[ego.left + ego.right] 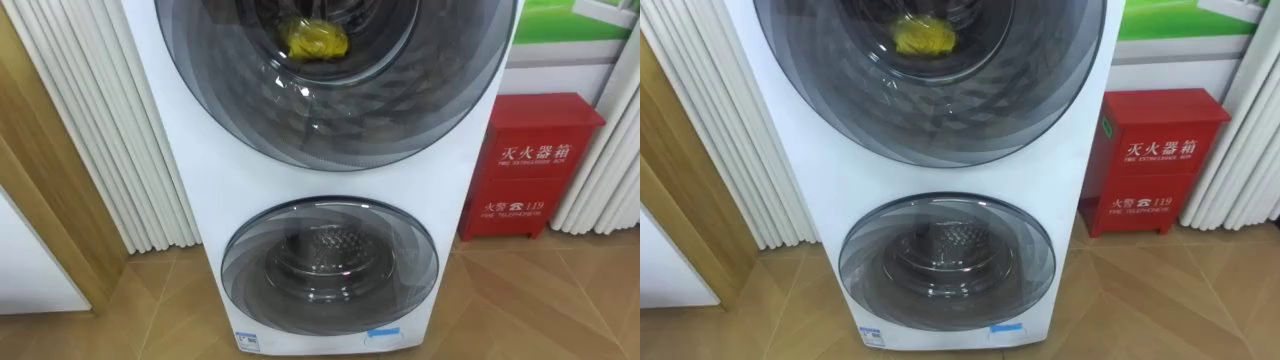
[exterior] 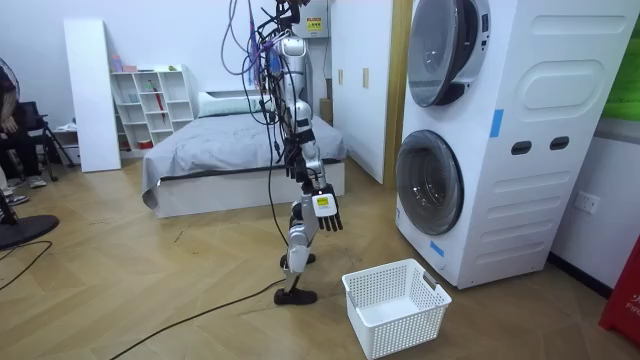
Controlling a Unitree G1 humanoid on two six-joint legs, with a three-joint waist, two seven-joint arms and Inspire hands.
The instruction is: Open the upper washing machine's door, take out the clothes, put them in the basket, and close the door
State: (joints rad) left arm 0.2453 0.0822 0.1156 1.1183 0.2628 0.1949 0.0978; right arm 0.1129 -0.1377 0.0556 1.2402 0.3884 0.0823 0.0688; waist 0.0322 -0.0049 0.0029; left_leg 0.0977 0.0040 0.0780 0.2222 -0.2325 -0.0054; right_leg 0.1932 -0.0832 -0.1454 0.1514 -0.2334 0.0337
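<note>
You see yellow cloth [image 1: 316, 39] inside upper drum of washing machine [image 1: 215, 185]; drum top cut off by frame. Lower door [image 1: 330, 265] shut. Right hand [image 2: 325, 210] hangs slack, empty, well short of machine. White basket [image 2: 395, 305] on floor before machine.

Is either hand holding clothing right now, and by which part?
Nothing held that I can see: the right hand hangs empty, fingers relaxed; the yellow garment lies inside the upper drum.
</note>
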